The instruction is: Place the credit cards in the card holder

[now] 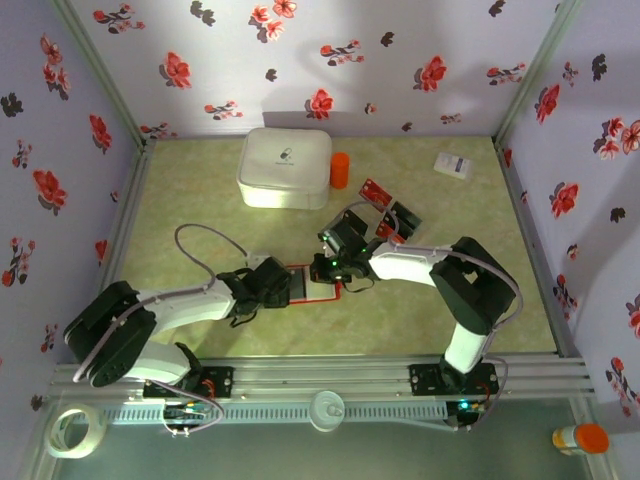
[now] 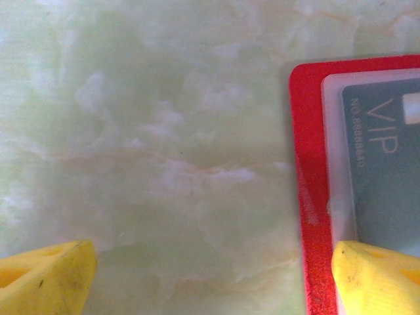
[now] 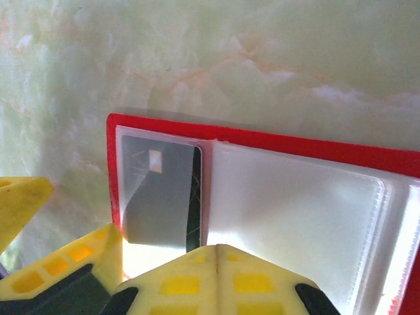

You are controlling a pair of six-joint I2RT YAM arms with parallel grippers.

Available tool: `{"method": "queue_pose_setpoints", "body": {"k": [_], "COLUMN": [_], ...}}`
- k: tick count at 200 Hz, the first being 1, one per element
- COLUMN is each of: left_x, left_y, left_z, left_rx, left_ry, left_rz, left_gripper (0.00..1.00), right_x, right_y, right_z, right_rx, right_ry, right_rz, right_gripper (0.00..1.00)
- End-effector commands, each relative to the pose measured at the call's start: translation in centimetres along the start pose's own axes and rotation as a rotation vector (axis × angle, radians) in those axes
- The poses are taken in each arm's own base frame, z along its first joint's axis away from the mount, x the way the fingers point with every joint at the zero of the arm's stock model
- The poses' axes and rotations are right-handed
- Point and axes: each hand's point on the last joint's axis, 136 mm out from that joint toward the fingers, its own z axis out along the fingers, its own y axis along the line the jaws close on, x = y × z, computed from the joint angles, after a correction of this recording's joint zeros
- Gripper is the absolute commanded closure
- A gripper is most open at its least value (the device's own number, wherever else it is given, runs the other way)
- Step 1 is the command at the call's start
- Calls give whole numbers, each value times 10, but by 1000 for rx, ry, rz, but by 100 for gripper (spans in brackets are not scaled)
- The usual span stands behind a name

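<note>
Centre frame, the card holder (image 1: 308, 287) (grey card (image 3: 157, 197) inside) lies between the wide-open left gripper (image 2: 210, 279) and the closed right gripper (image 3: 216, 254), perhaps pinching a clear sleeve (image 3: 289, 210).

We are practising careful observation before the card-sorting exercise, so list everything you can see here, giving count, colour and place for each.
card holder: one, red with pale sleeves, open at table centre
grey credit card: one, marked VIP, in a holder sleeve
loose credit cards: about three, red and black, behind the right arm
white box: one, rounded, far centre
orange cylinder: one, right of the white box
small white box: one, blue print, far right
tape roll: one, whitish, near left corner
bottle: one, orange cap, near right corner
table: one, pale green marbled
left end effector: yellow fingertips, open, at the holder's edge
right end effector: yellow, shut, over the holder
</note>
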Motion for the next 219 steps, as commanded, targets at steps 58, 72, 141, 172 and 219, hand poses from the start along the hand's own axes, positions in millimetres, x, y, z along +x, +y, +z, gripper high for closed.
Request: {"method": "queue_pose_setpoints", "body": {"k": [58,72,141,172,219], "left_x": [4,5,12,12,14], "left_y": [12,13,17,18,18], "left_z": [-5,-3,3,3,4], "left_rx": [-42,-46,-60,-61,-62], "left_ry": [24,27,40,40,42], "left_rz": [8,9,7,8,5], "left_gripper": [7,7,7,7,7], "right_x": [5,5,8,11,17], "right_y": [6,8,13,11,7], "right_z": [2,4,18,23,30], "right_rx": [16,13,20,33,55], "right_ry": [13,18,47,57,74], "right_rz": [-26,-32,-51,-51,-52], "right_gripper": [100,100,100,100,100]}}
